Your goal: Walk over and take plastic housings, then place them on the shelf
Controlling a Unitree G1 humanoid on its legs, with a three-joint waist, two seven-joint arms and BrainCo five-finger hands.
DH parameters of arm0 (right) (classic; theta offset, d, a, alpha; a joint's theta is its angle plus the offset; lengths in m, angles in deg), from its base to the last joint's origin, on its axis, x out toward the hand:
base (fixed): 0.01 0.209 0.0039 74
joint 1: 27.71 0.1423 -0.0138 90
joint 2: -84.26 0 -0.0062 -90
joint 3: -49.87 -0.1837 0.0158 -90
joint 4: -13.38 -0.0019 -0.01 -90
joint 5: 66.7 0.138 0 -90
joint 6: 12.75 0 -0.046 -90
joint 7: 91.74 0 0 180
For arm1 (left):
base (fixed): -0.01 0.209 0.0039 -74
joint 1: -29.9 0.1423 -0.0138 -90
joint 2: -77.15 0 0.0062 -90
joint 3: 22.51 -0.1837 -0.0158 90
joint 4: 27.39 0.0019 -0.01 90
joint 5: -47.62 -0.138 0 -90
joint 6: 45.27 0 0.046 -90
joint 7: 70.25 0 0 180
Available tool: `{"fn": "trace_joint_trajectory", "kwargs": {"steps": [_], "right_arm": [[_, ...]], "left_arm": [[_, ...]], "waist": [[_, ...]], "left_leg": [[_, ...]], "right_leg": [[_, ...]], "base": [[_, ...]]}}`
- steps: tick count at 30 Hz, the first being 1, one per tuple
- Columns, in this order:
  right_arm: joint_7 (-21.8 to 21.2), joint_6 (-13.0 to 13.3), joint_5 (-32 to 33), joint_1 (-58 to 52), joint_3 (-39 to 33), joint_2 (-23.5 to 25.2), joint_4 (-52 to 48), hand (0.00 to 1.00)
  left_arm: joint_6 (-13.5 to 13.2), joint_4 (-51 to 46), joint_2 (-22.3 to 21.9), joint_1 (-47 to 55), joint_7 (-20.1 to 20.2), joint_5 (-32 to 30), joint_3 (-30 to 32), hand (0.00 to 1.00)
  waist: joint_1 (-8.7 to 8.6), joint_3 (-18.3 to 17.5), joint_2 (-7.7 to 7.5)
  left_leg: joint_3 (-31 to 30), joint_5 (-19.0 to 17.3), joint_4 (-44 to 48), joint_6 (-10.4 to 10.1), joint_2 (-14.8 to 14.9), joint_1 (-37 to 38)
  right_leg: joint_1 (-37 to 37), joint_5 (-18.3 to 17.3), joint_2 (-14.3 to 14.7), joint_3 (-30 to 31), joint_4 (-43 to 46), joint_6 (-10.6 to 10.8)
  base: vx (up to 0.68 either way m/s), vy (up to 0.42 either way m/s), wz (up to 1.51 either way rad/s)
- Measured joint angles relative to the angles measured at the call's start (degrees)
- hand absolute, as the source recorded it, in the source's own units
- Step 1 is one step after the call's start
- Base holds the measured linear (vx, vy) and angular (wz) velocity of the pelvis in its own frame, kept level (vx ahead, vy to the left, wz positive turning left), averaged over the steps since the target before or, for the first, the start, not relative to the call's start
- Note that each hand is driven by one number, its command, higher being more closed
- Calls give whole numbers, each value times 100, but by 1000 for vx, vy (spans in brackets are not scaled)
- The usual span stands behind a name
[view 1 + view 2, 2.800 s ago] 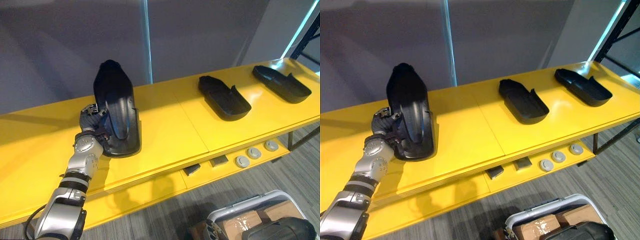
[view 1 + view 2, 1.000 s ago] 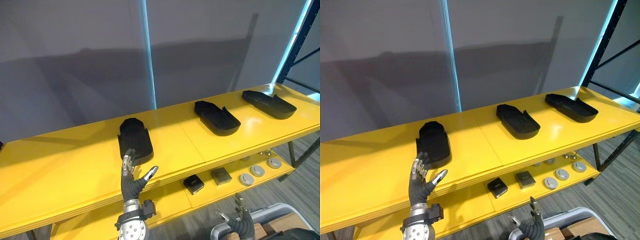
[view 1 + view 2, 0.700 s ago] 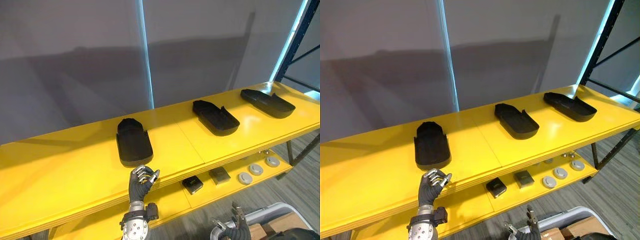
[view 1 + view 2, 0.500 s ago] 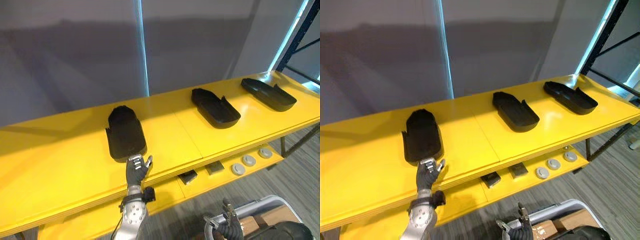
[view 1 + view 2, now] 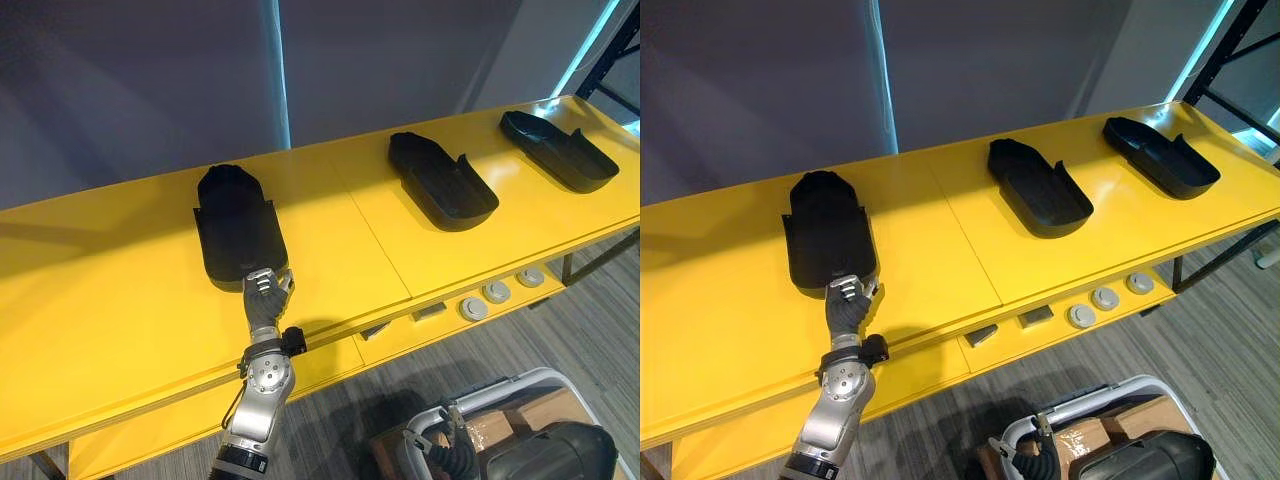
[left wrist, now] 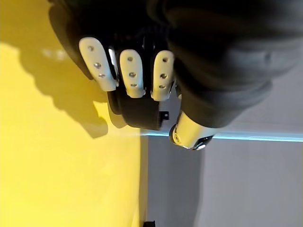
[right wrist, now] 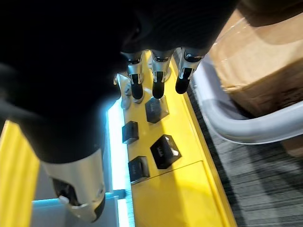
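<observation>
The nearest plastic housing [image 5: 235, 228] lies flat on the yellow shelf [image 5: 110, 300], just beyond the left hand [image 5: 263, 300]; the hand stands with its fingers [image 6: 134, 73] curled and closed, their tips at the housing's near end and gripping it. The right hand [image 5: 441, 452] hangs low beside a white crate [image 5: 500, 393] of cardboard, its fingers [image 7: 159, 75] loose and empty.

The shelf top is a long, glossy yellow board with a seam down its middle; two more housings rest on it to the right, one past the seam [image 5: 443, 181] and one near the far right end [image 5: 558, 150], each well apart from the others. A lower yellow level [image 5: 925, 368] carries round grey discs [image 5: 1103, 298] and small dark blocks [image 7: 164, 151]. Behind runs a grey wall [image 5: 400, 60] with an upright pale-blue light strip [image 5: 270, 70]; the floor [image 5: 595, 310] is grey carpet.

The nearest housing's long axis runs from the shelf's front edge towards the wall, leaning slightly left at the far end; its rounded end points at the wall and its broader end faces the hand. The other two angle towards the near right.
</observation>
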Motion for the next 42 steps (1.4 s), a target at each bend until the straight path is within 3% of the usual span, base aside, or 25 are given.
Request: {"fn": "trace_joint_trajectory", "kwargs": {"steps": [1,6,9,11,12,14,15,16,17,20,21,22,23,24,25,26,28,29,31,33,35,36,38,40,42], "right_arm": [[2,0,1,68,-2,-13,51,0],[4,4,1,208,6,-11,193,0],[12,2,10,222,3,-9,83,0],[13,8,101,225,26,-20,-608,0],[6,34,100,235,27,-89,-1160,0],[3,123,100,174,26,-232,-1814,0],[-28,180,98,93,-111,-233,-2507,0],[-1,181,99,71,-134,-186,-2419,0],[1,181,97,121,-161,-187,-2285,0],[8,179,97,142,-348,-163,-1950,0],[12,179,88,297,-387,-204,-1789,0],[43,176,49,580,-423,-262,-1578,0],[76,182,25,901,-492,-249,-1238,0],[91,176,22,975,-509,-249,-1047,0],[88,126,-34,995,-504,-248,-718,0],[69,85,-79,976,-456,-243,-564,0],[29,67,-140,1067,-424,-271,-381,0],[29,53,-146,1087,-422,-291,-257,0],[34,-13,-149,1178,-375,-296,-131,0],[56,-34,-151,1288,-423,-325,51,0],[154,-123,-152,1530,-440,-467,294,0],[288,-211,-154,1799,-468,-524,482,0],[437,-310,-155,2241,-481,-505,756,0],[572,-392,-198,2813,-506,-548,1175,0],[732,-499,-384,3237,-561,-502,1382,0]], "left_arm": [[-30,-110,3,35,-27,20,-70,0],[-67,-450,7,387,131,43,-406,0],[-221,-1516,-18,1366,343,25,-995,0],[-373,-1909,-103,1678,416,-13,-1324,0],[-467,-2011,-198,1647,503,-46,-1446,0],[-521,-2020,-246,1516,614,-112,-1674,0],[-501,-1395,-236,980,849,-234,-1796,0],[-480,-1220,-235,965,862,-231,-1777,0],[-463,-1134,-236,949,869,-231,-1779,0],[-460,-972,-230,867,902,-231,-1788,0],[-457,-904,-196,840,924,-219,-1630,0],[-475,-901,-193,848,1029,-210,-1419,0],[-492,-820,-193,787,1055,-151,-1257,0],[-485,-736,-196,787,1079,-106,-1260,0],[-459,-561,-202,840,1120,-84,-1317,0],[-459,-477,-188,946,1135,-32,-1349,0],[-443,-253,-194,1035,1167,-4,-1353,0],[-401,-61,-226,1059,1229,-1,-1344,0],[-375,292,-265,1146,1233,0,-1162,0],[-311,719,-266,1164,1228,0,-883,0],[-266,944,-266,1233,1203,-12,-611,0],[-245,1131,-258,1279,1115,-18,-348,0],[-213,1354,-190,1346,1003,-19,26,0],[-195,1707,-75,1384,902,-21,296,0],[-150,2111,13,1387,827,-32,517,0]], "waist": [[-16,46,3],[-54,52,4],[38,69,5],[331,80,-10],[389,58,8],[247,-71,46],[239,-154,-131],[236,-148,-127],[239,-108,-84],[51,-56,-151],[35,-78,-179],[140,-166,-49],[126,-113,26],[112,-101,42],[125,-129,9],[173,-200,-5],[229,-236,122],[237,-274,250],[235,-269,293],[163,-253,292],[175,-180,286],[235,-145,292],[358,-38,278],[429,140,387],[593,249,300]], "left_leg": [[-8,10,-4,-1,-3,8],[0,6,-7,1,1,76],[118,-278,352,-50,105,285],[-1060,-823,1505,-16,114,281],[-1776,-1148,1958,-267,86,337],[-1918,-1446,2114,-248,76,367],[-54,-1700,1725,210,165,339],[343,-1666,1724,264,188,391],[579,-1660,1724,277,233,456],[921,-1641,1962,307,214,514],[901,-1583,1897,428,137,476],[1045,-1504,1536,374,298,565],[1318,-1424,1574,209,478,545],[1363,-1389,1556,159,528,564],[1450,-1327,1484,60,582,665],[1517,-1316,1459,-6,613,719],[1612,-1238,1416,-132,873,701],[1608,-1091,1324,-82,1063,660],[1573,-942,1416,-34,1365,702],[1534,-806,1636,161,1438,699],[978,-888,2015,95,1229,500],[250,-1008,2200,-84,847,124],[-486,-1031,1922,-122,404,-201],[-631,-662,1255,25,296,-305],[-487,-521,1018,43,146,-324]], "right_leg": [[9,3,-1,-3,-4,-4],[92,10,2,4,-61,-14],[287,6,126,254,-55,-13],[403,-96,374,869,302,47],[322,-247,577,1237,608,85],[86,-278,772,1579,871,134],[-550,1209,684,901,-143,480],[-486,805,504,-310,61,54],[-458,595,377,-842,270,-235],[-445,658,217,-1260,483,-255],[-337,899,260,-1042,81,148],[-374,931,325,-1014,-190,361],[-955,53,150,-1590,1395,-651],[-1085,-216,-68,-1870,2078,-582],[-935,-563,-545,-2252,2603,-133],[-716,-757,-710,-2137,2483,164],[-507,-768,-363,-1967,1815,-133],[-442,-577,-69,-1968,1443,-304],[-272,-432,287,-1924,1144,-495],[-60,-393,379,-1879,957,-565],[93,-318,324,-1788,754,-615],[105,-218,265,-1711,573,-610],[108,-100,242,-1576,316,-555],[145,87,288,-1535,119,-466],[79,341,173,-1387,-131,-352]], "base": [[-43,41,2],[-6,17,-1],[43,9,-49],[-7,37,-154],[-71,103,-181],[-281,286,-257],[-466,353,-394],[-429,290,-397],[-82,67,-154],[-118,52,-74],[-135,-55,-113],[-181,-147,-158],[-161,-175,-139],[-49,-218,-76],[35,-187,-42],[83,-280,-59],[76,-304,-49],[96,-324,-38],[124,-312,-45],[89,-187,-17],[17,-89,-12],[-61,10,-15],[-75,53,-28],[-73,99,-26],[-57,143,-18]]}}
